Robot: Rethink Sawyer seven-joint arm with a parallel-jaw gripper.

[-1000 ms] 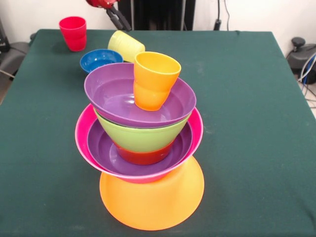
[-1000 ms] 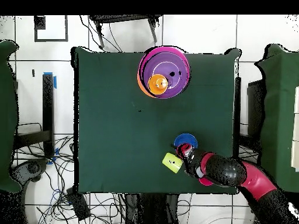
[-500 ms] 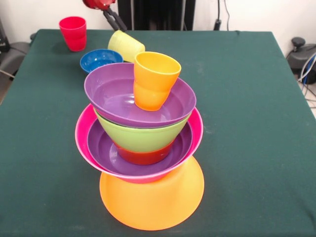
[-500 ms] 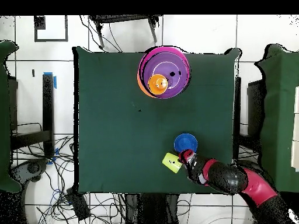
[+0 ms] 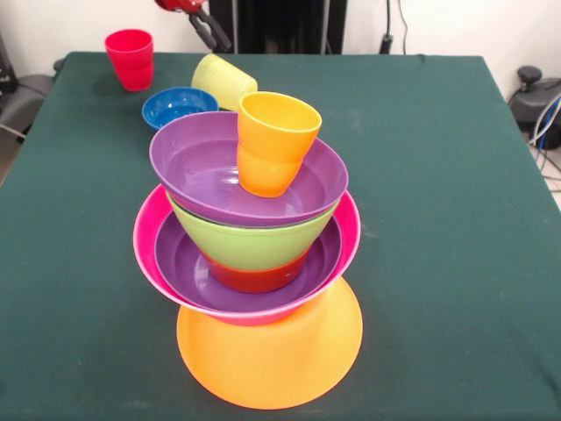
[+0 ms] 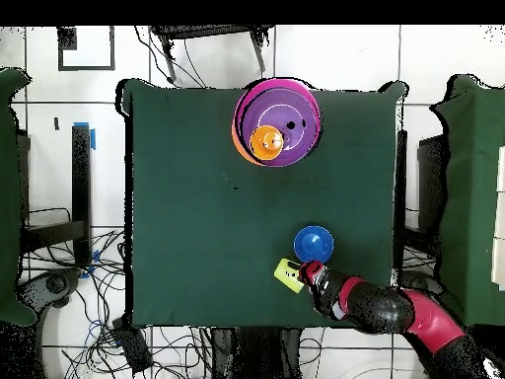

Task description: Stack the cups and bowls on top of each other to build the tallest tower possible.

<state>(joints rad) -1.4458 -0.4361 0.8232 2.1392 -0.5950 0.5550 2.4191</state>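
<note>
The tower stands near the front: an upturned orange bowl [image 5: 270, 355] carries a hot pink bowl [image 5: 147, 250], a purple bowl [image 5: 184, 267], a small red-orange bowl [image 5: 254, 279], a lime green bowl [image 5: 250, 246] and a second purple bowl [image 5: 197, 167]. An orange cup [image 5: 272, 140] stands upright in that top bowl. On the cloth behind lie a small blue bowl [image 5: 175, 105], a pale yellow cup [image 5: 223, 81] on its side, and an upright red cup [image 5: 130, 59]. My gripper [image 5: 213, 33] hangs just above the yellow cup. In the overhead view the gripper [image 6: 310, 268] is beside the yellow cup [image 6: 288, 273], below the blue bowl [image 6: 313, 241].
The green table [image 5: 438, 219] runs to its far edge just behind the loose cups. From above, the tower [image 6: 276, 123] sits near the table's top edge and my arm [image 6: 395, 311] crosses the lower right corner. Cables lie on the floor around.
My arm has drawn back toward the table's edge, uncovering the blue bowl in the overhead view. The gripper shifted slightly by the yellow cup. Cups, bowls and tower have not moved.
</note>
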